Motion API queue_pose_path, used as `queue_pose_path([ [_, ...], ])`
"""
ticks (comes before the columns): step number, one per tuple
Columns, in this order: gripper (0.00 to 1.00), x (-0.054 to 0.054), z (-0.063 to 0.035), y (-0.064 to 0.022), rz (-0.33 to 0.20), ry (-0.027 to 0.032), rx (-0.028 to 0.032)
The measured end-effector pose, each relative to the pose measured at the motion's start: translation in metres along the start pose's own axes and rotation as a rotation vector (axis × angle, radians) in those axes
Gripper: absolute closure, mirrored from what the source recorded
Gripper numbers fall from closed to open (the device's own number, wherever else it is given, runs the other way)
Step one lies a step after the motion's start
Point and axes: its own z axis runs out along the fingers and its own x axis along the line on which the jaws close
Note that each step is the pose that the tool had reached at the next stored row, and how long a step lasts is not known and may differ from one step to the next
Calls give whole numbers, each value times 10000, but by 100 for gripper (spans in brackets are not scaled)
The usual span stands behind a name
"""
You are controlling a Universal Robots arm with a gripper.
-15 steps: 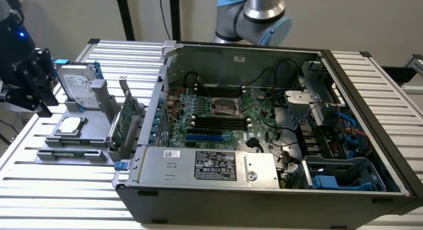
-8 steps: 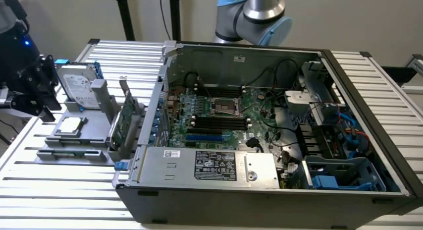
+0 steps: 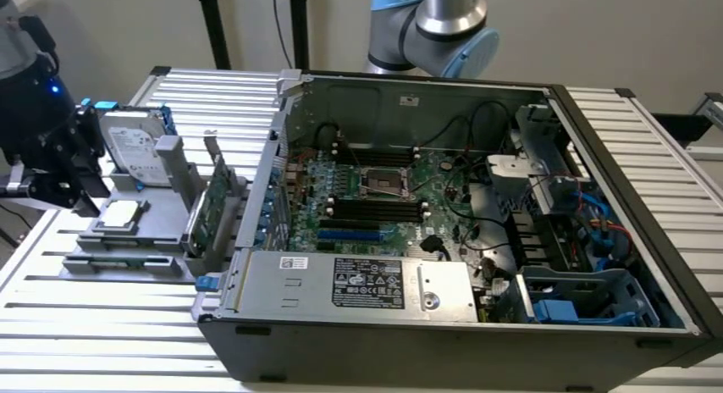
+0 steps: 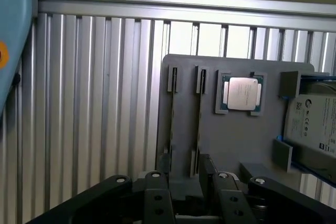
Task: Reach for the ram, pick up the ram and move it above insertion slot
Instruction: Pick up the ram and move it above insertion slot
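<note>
A: The hand?
B: The hand (image 4: 185, 163) is part open, holding nothing, close to one grey holder (image 4: 236, 140).
A: The ram?
B: Two ram sticks (image 4: 199, 114) stand on edge in it, beside one processor (image 4: 242, 93) and one hard drive (image 4: 315, 124). In the exterior view, the holder sits on the counter (image 3: 102, 325) at the open case's (image 3: 452, 351) nine o'clock.

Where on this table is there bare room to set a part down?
Bare slats in front of the fixture and case, exterior view's lower left; more beyond the case, exterior view's right. Crowded: the fixture, with the tool at its edge, and inside the case.
</note>
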Motion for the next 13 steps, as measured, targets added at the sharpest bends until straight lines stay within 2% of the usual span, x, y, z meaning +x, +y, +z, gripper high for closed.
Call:
queue_pose_path([
  [13, 64, 34, 236, -2, 0, 0, 0],
])
